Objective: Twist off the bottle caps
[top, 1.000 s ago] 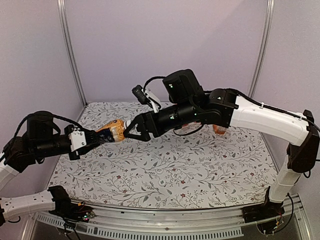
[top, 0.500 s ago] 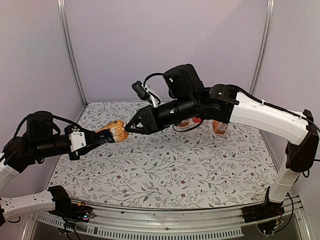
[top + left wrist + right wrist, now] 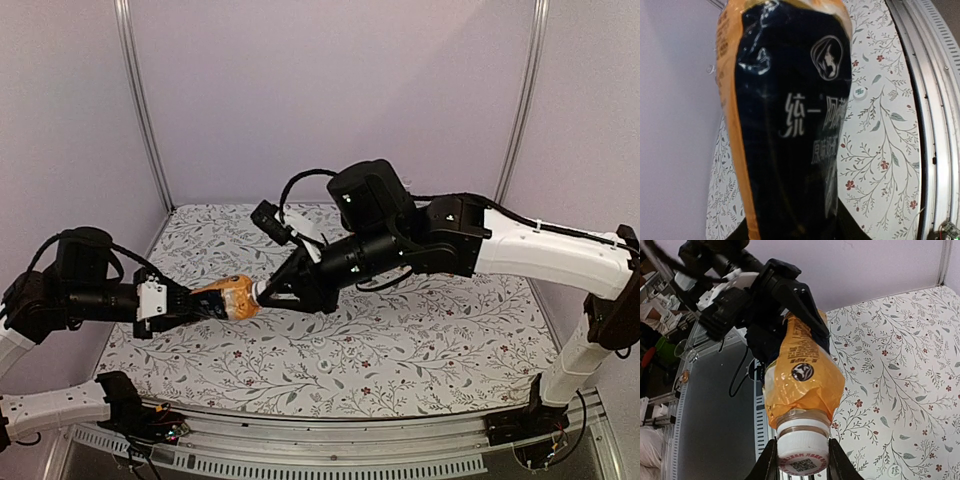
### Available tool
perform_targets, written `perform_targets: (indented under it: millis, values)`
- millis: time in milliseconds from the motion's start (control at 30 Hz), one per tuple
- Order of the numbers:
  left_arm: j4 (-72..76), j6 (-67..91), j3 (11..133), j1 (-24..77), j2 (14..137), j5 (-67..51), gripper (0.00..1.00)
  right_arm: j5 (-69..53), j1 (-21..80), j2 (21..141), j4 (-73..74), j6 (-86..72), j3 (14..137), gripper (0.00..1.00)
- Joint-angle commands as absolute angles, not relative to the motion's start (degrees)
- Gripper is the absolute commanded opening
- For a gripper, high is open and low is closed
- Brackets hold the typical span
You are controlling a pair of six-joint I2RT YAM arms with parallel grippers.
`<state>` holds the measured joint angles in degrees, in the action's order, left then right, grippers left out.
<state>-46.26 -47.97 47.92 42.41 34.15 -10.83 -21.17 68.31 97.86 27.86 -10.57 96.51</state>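
- Two hands share one bottle. The left hand is clamped around its dark-labelled body and holds it nearly level in the air above the table, with the neck pointing toward the right arm.
- Right hand: narrowed onto the cap, with one finger pressed against each side of the white wall. It has hold of nothing else.
- Cap: small, hard plastic that looks fairly smooth, so a light pinch would probably slip. The best hold is square across its side wall, clear of the collar ring beneath it, much as shown.
- Bottle body: thin plastic under a crinkled orange and dark wrap that hides the contents. If full, it is likely moderately heavy and soft-walled. A hard squeeze could dent it and, once the seal loosens, push liquid out at this level tilt.
- Wrap: glossy film, judged slippery. The bottle may turn inside the left hand when the cap is twisted, so the firmer mid-body is the place to brace it.
- Small white round piece: it lies on the table and may be a loose cap, but it is too small to confirm.
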Motion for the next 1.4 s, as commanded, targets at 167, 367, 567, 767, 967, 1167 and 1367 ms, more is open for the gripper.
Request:
perform_targets:
  millis: [167,367,567,767,967,1167,1367]
  values:
    - [-63.3,-49.8,50.5,42.5,35.9,-26.3,0.21,10.5,81.4,81.0,26.7,52.2,80.4,0.0]
    - [-58.3,-45.4,49.5,42.5,35.5,-23.9,0.2,18.9,81.9,81.8,23.4,55.3,81.2,0.0]
    - [-37.9,-26.0,43.3,40.8,32.2,-10.2,0.21,20.0,69.9,88.7,30.1,22.4,84.9,0.0]
    - [-26.0,-10.9,38.5,37.3,30.0,-0.5,0.21,15.8,60.8,106.1,50.4,-9.1,98.0,0.0]
    - [-19.7,-2.4,32.3,33.2,25.5,-2.3,0.2,7.4,57.8,121.5,56.0,-21.0,102.3,0.0]
    - [-16.6,1.1,25.9,28.5,20.5,-10.2,0.2,5.9,57.9,128.4,57.7,-23.4,102.8,0.0]
    - [-14.2,1.5,23.7,25.8,18.1,-16.7,0.21,4.8,57.9,131.1,59.8,-23.9,103.4,0.48]
